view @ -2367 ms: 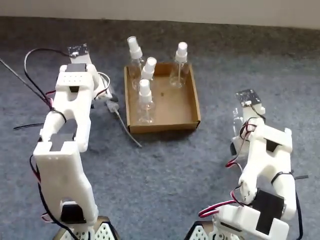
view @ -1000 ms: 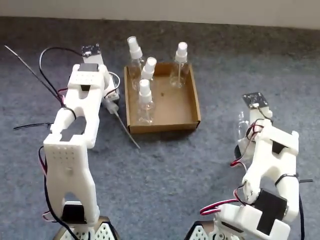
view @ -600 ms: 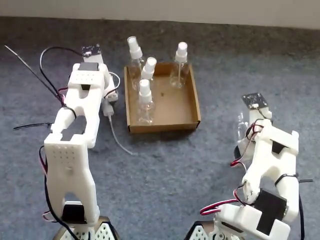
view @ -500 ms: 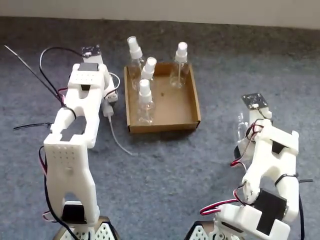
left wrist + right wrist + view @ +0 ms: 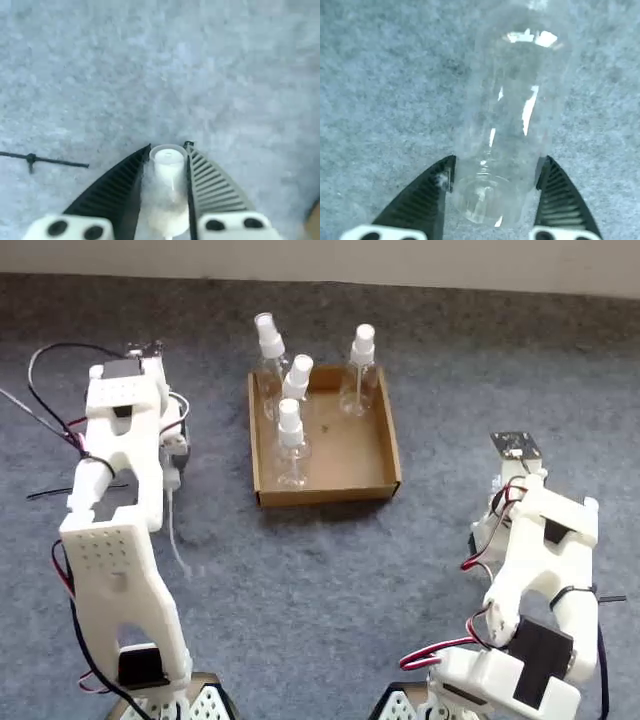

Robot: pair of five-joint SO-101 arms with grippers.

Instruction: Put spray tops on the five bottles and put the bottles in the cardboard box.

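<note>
The cardboard box sits at the middle back and holds several clear bottles with white spray tops. My left gripper is shut on a white spray top. In the high view it is left of the box, down at the carpet, with the top's thin tube trailing along it. My right gripper is opening around a clear bottle without a top, low over the carpet right of the box. The right arm hides that bottle in the high view.
Grey carpet covers the table, with open floor between the arms and in front of the box. Black cables trail left of the left arm, and one cable lies on the carpet under the left gripper.
The left arm has swung left, away from the box, keeping the spray top low so its tube trails on the carpet. The right arm edged forward over the bottle, which it now hides.
</note>
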